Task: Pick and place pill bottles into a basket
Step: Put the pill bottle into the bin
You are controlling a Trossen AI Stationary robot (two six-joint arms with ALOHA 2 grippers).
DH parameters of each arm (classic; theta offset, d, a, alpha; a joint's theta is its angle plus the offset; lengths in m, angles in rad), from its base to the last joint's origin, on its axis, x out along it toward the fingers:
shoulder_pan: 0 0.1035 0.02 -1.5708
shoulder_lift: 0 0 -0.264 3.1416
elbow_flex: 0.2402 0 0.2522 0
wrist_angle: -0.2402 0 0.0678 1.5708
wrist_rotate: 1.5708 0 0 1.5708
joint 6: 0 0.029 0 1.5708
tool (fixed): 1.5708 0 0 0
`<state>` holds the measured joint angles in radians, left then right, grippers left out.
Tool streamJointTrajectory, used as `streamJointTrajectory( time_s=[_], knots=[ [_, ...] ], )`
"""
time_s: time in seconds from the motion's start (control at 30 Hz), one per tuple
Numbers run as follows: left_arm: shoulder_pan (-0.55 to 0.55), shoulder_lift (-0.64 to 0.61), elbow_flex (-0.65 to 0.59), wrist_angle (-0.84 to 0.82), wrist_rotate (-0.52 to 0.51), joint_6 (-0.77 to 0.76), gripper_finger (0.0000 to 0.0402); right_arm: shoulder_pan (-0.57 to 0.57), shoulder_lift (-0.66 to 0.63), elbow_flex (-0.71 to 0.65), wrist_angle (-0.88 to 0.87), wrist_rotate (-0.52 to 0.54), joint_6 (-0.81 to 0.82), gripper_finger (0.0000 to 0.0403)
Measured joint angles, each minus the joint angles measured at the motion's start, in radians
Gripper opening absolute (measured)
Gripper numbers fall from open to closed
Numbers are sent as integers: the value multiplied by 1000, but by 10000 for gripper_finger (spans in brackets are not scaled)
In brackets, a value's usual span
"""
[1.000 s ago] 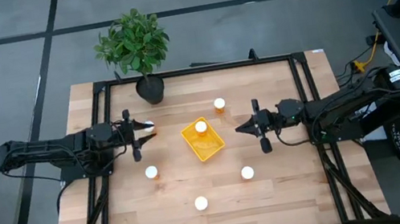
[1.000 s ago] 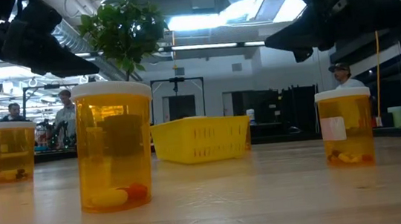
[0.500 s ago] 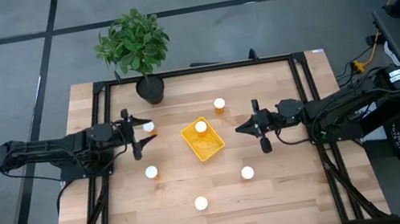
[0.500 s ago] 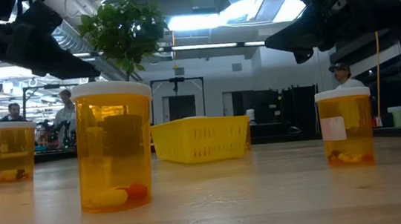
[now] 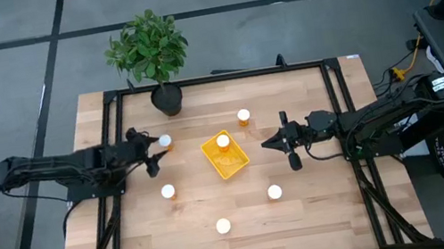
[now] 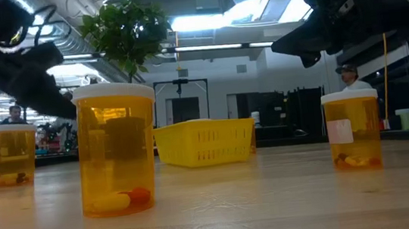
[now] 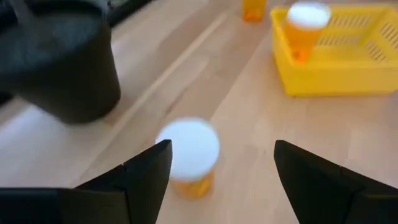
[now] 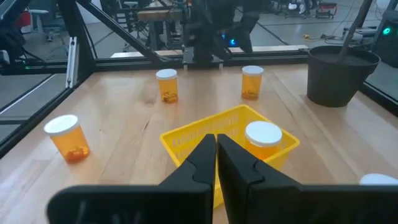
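The yellow basket (image 5: 226,156) sits mid-table with one pill bottle (image 5: 223,141) standing inside it. More orange, white-capped bottles stand on the wood: one behind the basket (image 5: 243,115), one left of it (image 5: 165,140), and three nearer the front (image 5: 167,191) (image 5: 275,192) (image 5: 223,226). My left gripper (image 5: 156,151) is open and tipped down. Its fingers stand just short of the left bottle (image 7: 188,149), which is off toward one finger. My right gripper (image 5: 267,144) hovers shut to the right of the basket (image 8: 230,134), holding nothing.
A black pot with a green plant (image 5: 165,98) stands at the far edge, close behind my left gripper, and shows large in the left wrist view (image 7: 59,68). Black frame rails run along the table's sides (image 5: 113,143). Bare wood lies along the near edge.
My left gripper has sunk toward the table and tipped its fingers down at the bottle left of the basket, rolling a little as it went. The bottles and the basket have stayed where they were.
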<state>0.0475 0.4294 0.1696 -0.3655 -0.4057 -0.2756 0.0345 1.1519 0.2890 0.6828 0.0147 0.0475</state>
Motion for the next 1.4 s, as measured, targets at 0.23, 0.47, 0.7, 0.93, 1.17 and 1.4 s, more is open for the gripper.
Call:
streamJointTrajectory(
  time_s=[0.23, 0.47, 0.7, 0.93, 1.17, 1.4],
  knots=[
    [0, 2, -66, 65, -5, 32, 278, 0, 0, 0, -15, 0, -1, 20],
    [0, 43, -85, 165, -27, 74, 278, 0, 0, 0, -16, 0, -2, 20],
    [1, 125, -86, 165, -81, -8, 278, 0, 0, 1, -16, 0, -3, 20],
    [0, 191, -86, 196, -106, -36, 278, 0, 0, 1, -16, 0, -2, 20],
    [0, 190, -86, 291, -105, 17, 278, 0, 0, 1, -16, 0, -2, 20],
    [0, 190, -86, 288, -27, -21, 278, 0, 0, 1, -16, 0, 0, 20]
  ],
)
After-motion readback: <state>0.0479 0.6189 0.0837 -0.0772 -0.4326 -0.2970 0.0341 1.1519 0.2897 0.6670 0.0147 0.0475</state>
